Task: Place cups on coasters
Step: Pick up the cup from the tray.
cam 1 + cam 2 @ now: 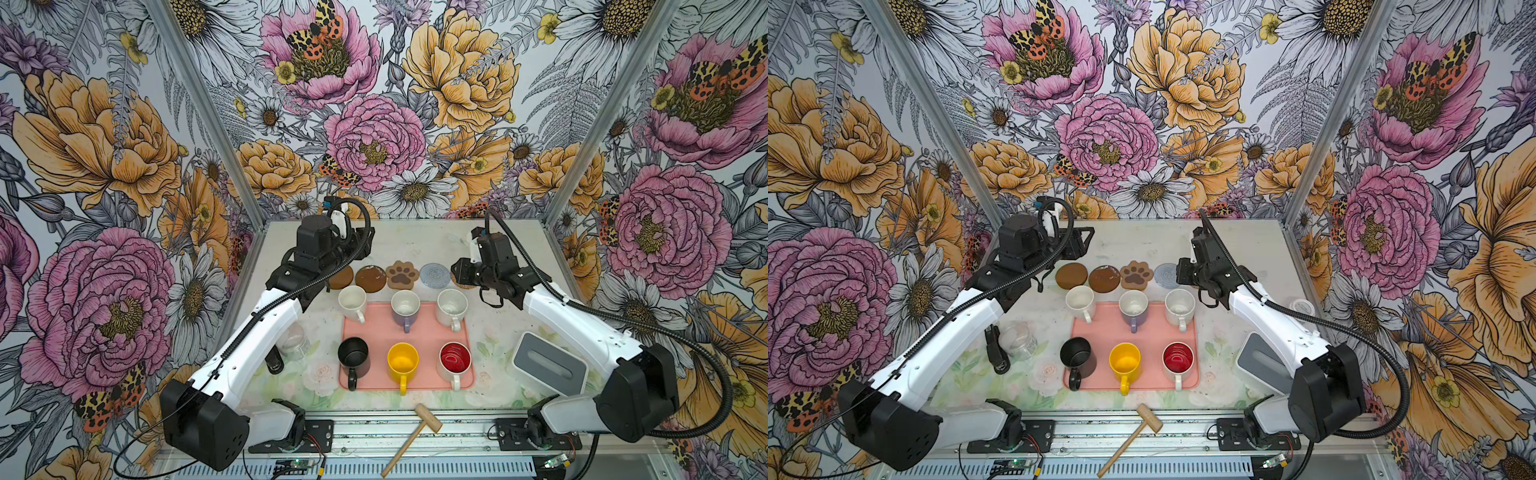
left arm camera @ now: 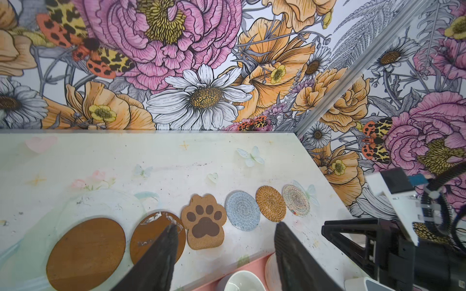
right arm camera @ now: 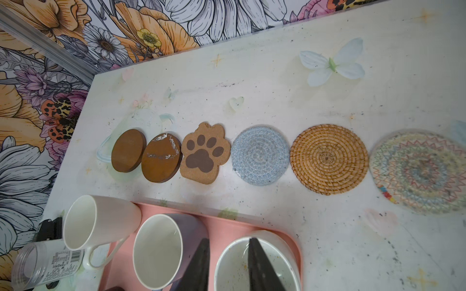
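Six cups stand in two rows on and beside the pink tray [image 1: 424,336]: white [image 1: 352,300], lavender [image 1: 405,305], white [image 1: 452,305], black [image 1: 353,355], yellow [image 1: 402,361], red-inside [image 1: 455,358]. Behind them the coasters lie bare in a row: two brown discs [image 3: 128,150] [image 3: 161,157], paw [image 3: 204,153], grey-blue [image 3: 260,155], tan woven [image 3: 327,158], pale [image 3: 421,176]. My left gripper [image 2: 224,226] hangs open above the paw coaster's near side, holding nothing. My right gripper [image 3: 228,243] hovers by the grey-blue coaster, jaws slightly apart and empty.
A clear jar [image 1: 293,343] and a black object [image 1: 274,361] lie left of the tray. A grey-and-white box [image 1: 548,363] sits to the tray's right, with a small lidded paper cup [image 1: 1301,308] behind it. A wooden mallet [image 1: 415,434] rests on the front rail.
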